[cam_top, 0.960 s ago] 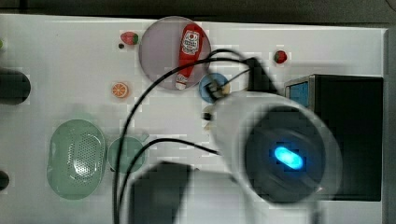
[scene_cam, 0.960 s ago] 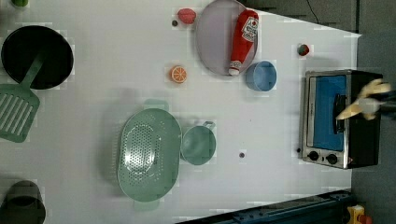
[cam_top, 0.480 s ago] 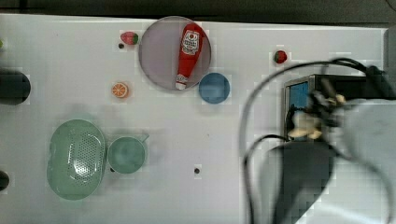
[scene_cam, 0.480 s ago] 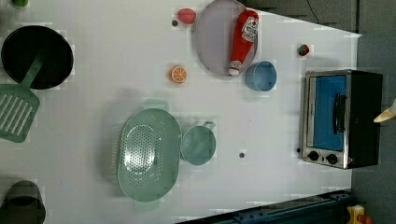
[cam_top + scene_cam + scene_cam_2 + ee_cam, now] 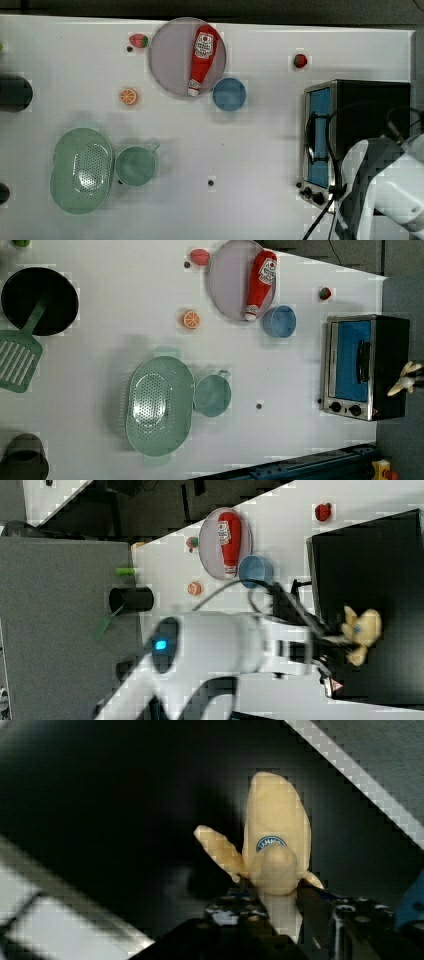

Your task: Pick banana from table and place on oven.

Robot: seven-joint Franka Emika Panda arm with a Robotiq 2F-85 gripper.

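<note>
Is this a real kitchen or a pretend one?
Probably a pretend kitchen set up on a white table for a robot: a toaster oven, a toy banana, a ketchup bottle.

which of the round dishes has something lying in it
The grey plate: the ketchup bottle lies across it. The blue bowl beside it and the green cup hold nothing.

In the top view the oven (image 5: 370,107) is sitting at the top view's right end of the bench (image 5: 260,150). The banana (image 5: 361,633) is held in the gripper above the oven's top. A bottle (image 5: 202,57) is lying on a plate (image 5: 167,60), a bowl (image 5: 229,93) just beside the plate. At the top view's left, a cup (image 5: 135,165) is touching a colander (image 5: 81,170).
</note>
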